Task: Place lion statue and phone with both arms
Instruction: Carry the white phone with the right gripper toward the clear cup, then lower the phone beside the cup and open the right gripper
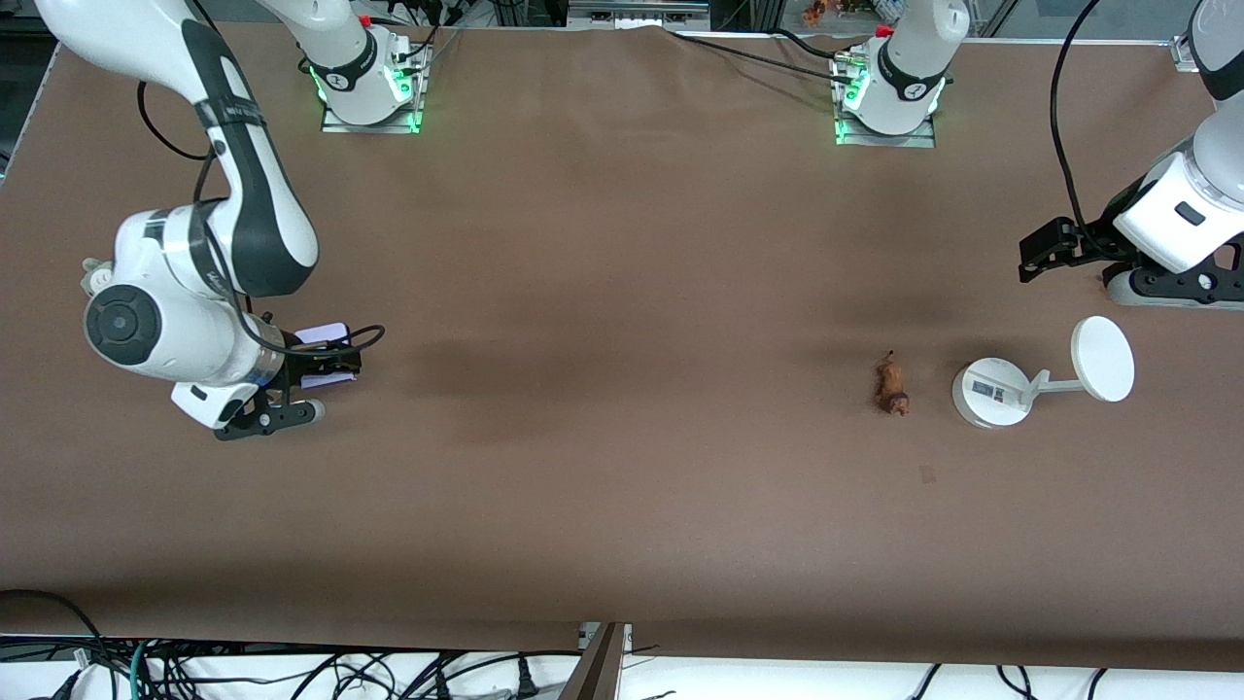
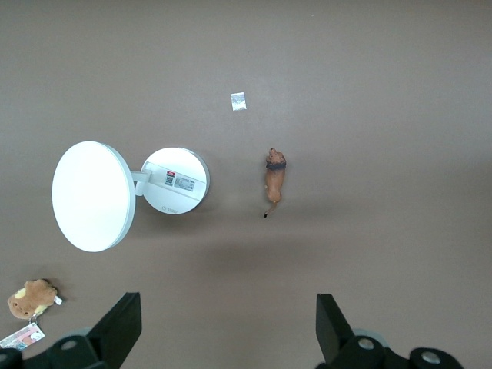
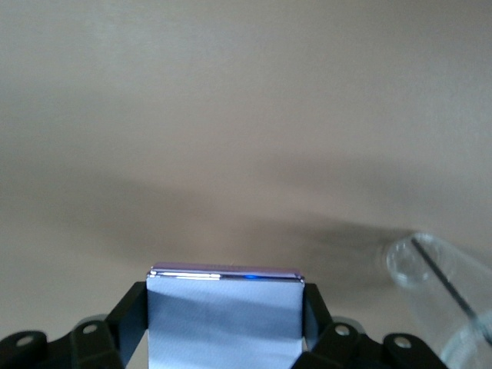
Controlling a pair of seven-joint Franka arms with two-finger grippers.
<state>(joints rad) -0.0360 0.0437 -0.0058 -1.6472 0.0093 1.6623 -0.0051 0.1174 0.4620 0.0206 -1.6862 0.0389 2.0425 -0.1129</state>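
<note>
The phone (image 1: 325,336), a flat pale-lavender slab, is clamped between the fingers of my right gripper (image 1: 327,366), well above the table at the right arm's end. In the right wrist view the phone (image 3: 224,311) fills the gap of the right gripper (image 3: 224,298). The lion statue (image 1: 891,386), small and orange-brown, lies on the table beside the white stand. My left gripper (image 1: 1045,255) hangs open and empty over the table at the left arm's end. The left wrist view looks down past the left gripper (image 2: 228,315) onto the lion statue (image 2: 274,178).
A white round-based stand (image 1: 991,392) with a tilted disc (image 1: 1102,359) stands beside the lion, toward the left arm's end. A brown plush with a card tag (image 2: 31,298) lies close to the stand. A small white scrap (image 2: 238,101) lies on the brown table cover (image 1: 622,467).
</note>
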